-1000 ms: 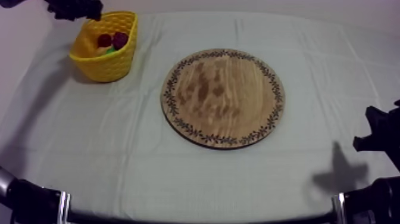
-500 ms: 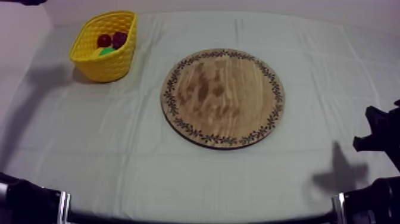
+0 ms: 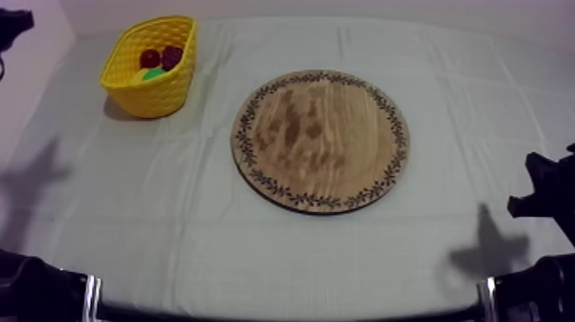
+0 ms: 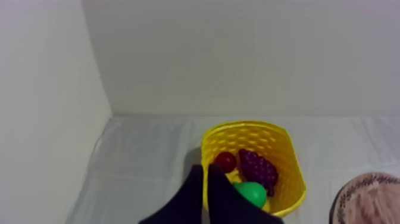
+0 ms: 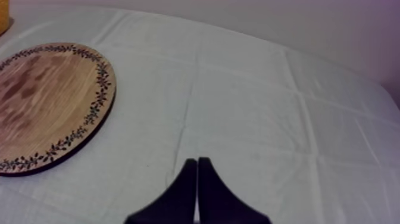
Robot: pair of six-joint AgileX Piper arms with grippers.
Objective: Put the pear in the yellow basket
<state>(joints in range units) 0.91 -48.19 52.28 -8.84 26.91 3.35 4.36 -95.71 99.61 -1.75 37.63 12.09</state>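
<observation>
The green pear (image 3: 154, 74) lies inside the yellow basket (image 3: 156, 96) at the table's far left, beside a small red fruit (image 3: 150, 58) and a bunch of grapes (image 3: 173, 56). The round wooden board (image 3: 321, 141) in the middle carries nothing. My left gripper (image 3: 14, 20) is a dark shape at the far left corner, off to the left of the basket. In the left wrist view its fingers (image 4: 205, 174) lie together as a narrow wedge, holding nothing, above and in front of the basket (image 4: 247, 126) with the pear (image 4: 251, 193) in it. My right gripper (image 5: 196, 164) is shut on nothing over bare cloth.
The right arm (image 3: 543, 193) rests low at the table's right edge, casting a shadow on the cloth. A pale wall runs behind and to the left of the basket. The board's patterned rim (image 5: 98, 101) lies to one side of the right gripper.
My left arm has drawn back from over the basket toward the far left corner, and its fingers have closed. The right arm, board and basket have not moved.
</observation>
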